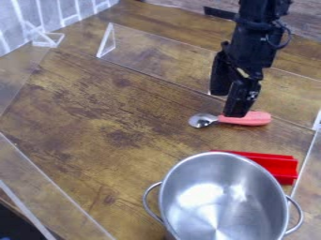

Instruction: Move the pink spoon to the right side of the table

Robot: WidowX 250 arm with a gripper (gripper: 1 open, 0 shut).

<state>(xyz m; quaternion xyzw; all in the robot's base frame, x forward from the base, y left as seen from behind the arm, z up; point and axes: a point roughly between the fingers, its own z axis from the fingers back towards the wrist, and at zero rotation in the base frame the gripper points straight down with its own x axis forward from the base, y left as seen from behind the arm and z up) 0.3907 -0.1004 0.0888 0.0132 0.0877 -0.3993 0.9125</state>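
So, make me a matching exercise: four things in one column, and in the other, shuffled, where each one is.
Column one:
1. Pink spoon
2. Metal pot
3. Red flat object
4. End effector

Column two:
A. Nearest the camera, with a loop handle on each side
B. Hovering above the spoon's handle
C. Lying on the wood beneath the end effector
D. Partly hidden behind the pot's rim

Pairs: 1-C; 2-A; 3-D; 4-B

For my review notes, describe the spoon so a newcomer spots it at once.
Find the big metal pot; past its rim lies a flat red object. Beyond that, just under the black pincer, lies the spoon. Unlike those two, it has a slim pink handle and a small shiny bowl.
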